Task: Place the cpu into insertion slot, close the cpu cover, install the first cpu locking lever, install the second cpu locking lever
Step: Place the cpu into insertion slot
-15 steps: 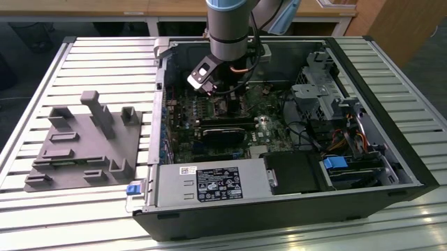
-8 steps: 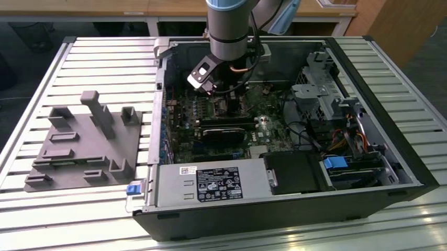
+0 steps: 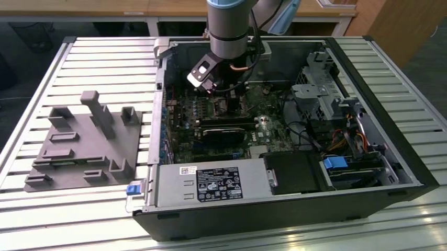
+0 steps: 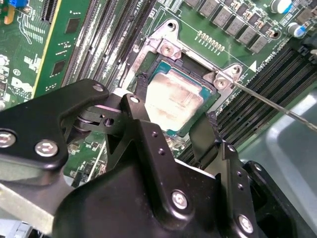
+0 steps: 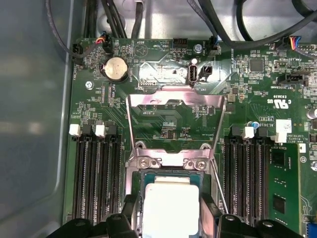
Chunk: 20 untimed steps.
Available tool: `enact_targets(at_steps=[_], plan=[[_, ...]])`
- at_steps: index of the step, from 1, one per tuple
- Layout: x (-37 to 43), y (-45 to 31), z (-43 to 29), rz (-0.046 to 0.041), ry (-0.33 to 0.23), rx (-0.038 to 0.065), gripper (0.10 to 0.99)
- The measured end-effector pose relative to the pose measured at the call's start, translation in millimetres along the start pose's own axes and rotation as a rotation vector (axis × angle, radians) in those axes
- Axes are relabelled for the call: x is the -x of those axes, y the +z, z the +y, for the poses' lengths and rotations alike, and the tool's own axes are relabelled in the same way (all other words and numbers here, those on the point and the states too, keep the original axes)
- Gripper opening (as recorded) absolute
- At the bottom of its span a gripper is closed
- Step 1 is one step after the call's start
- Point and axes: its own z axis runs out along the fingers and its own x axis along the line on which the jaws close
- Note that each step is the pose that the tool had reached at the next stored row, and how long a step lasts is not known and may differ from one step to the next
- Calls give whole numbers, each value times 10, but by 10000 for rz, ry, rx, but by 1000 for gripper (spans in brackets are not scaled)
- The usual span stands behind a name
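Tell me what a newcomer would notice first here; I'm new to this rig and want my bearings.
First comes the arm, reaching down into the open computer case on the slatted table. In both wrist views, the pale cpu lies at the insertion slot with the gripper right over it. The shiny cpu cover stands swung open just beyond the slot.

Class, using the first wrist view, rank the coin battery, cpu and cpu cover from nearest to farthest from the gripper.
1. cpu, right at the gripper.
2. cpu cover, swung open just beyond the cpu.
3. coin battery, farther on, past the cover.
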Motion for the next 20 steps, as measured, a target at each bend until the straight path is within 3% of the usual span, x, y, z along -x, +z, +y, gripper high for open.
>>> enact_targets(at_steps=[9, 11, 12, 14, 15, 20], plan=[[-3, -140, 14, 1, 1, -47, 600], [5, -148, 16, 4, 1, -60, 475], [10, -149, 18, 3, 2, -72, 475], [17, -150, 30, 2, 4, -115, 361], [20, -151, 39, 2, 4, -143, 361], [27, -159, 67, 2, 7, -247, 125]])
